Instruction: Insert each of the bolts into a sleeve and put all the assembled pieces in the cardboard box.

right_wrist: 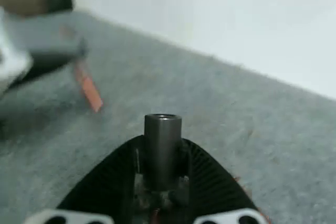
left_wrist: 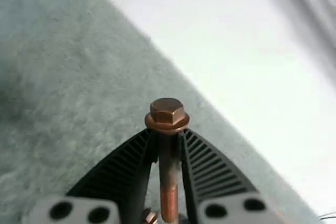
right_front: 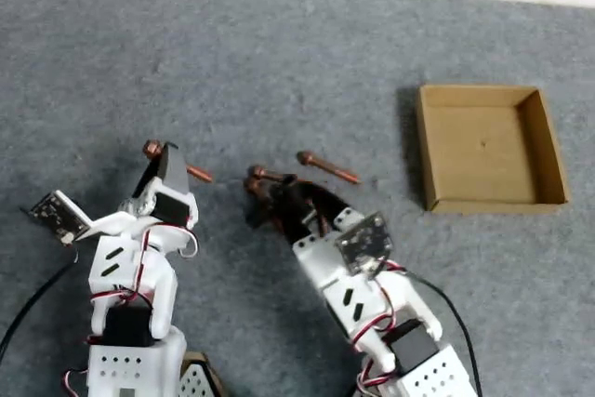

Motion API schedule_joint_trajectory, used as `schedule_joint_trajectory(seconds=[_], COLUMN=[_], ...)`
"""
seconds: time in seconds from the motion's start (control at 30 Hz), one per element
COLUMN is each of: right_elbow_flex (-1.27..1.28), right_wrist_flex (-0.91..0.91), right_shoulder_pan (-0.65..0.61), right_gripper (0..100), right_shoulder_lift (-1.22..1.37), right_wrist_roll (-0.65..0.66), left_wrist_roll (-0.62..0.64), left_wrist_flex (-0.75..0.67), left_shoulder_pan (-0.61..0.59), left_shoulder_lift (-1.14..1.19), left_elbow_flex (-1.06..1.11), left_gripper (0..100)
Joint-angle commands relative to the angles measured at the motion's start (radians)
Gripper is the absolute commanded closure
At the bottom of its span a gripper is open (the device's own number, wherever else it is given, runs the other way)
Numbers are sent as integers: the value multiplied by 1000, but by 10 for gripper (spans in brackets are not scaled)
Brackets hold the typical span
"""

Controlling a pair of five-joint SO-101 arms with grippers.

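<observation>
On the mat (right_front: pixel 279 62) I logged the box (right_front: pixel 424 151) right of both arms, left gripper (left_wrist: pixel 167 132) pinching a bolt (left_wrist: pixel 167 114) under its head, right gripper (right_wrist: pixel 163 141) clamped round a sleeve (right_wrist: pixel 163 127), loose bolt (right_front: pixel 327 166) lying between that gripper and the box.

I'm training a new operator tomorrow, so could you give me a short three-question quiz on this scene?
1. True or false: the cardboard box already holds an assembled piece.
2. What does the left tool grip? A) a copper-coloured bolt B) a screwdriver C) nothing
3. Fill in: the right tool is closed on a dark, hollow ____.

Key: 1 false; 2 A; 3 sleeve.
</observation>
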Motion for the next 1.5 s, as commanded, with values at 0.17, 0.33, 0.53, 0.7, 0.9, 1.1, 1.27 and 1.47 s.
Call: schedule_joint_trajectory(seconds=[0.17,0.33,0.53,0.7,0.9,1.1,1.27,1.47], right_elbow_flex=[125,127,127,127,127,122,122,120], right_wrist_flex=[12,12,12,12,12,12,12,12], right_shoulder_pan=[-31,-28,-25,-25,-25,-25,-25,-25], right_gripper=[995,995,995,995,995,995,995,995], right_shoulder_lift=[-24,-24,-19,-24,-24,-24,-24,-24], right_wrist_roll=[12,15,104,109,109,110,110,110], left_wrist_roll=[6,5,5,3,3,3,3,3], left_wrist_flex=[-61,-60,-41,57,74,94,126,196], left_shoulder_pan=[128,278,361,401,392,400,400,400], left_shoulder_lift=[-10,-10,-10,-10,-10,-10,-10,-10], left_elbow_flex=[-165,-234,-297,-298,-286,-262,-245,-242], left_gripper=[995,995,994,993,993,993,993,993])
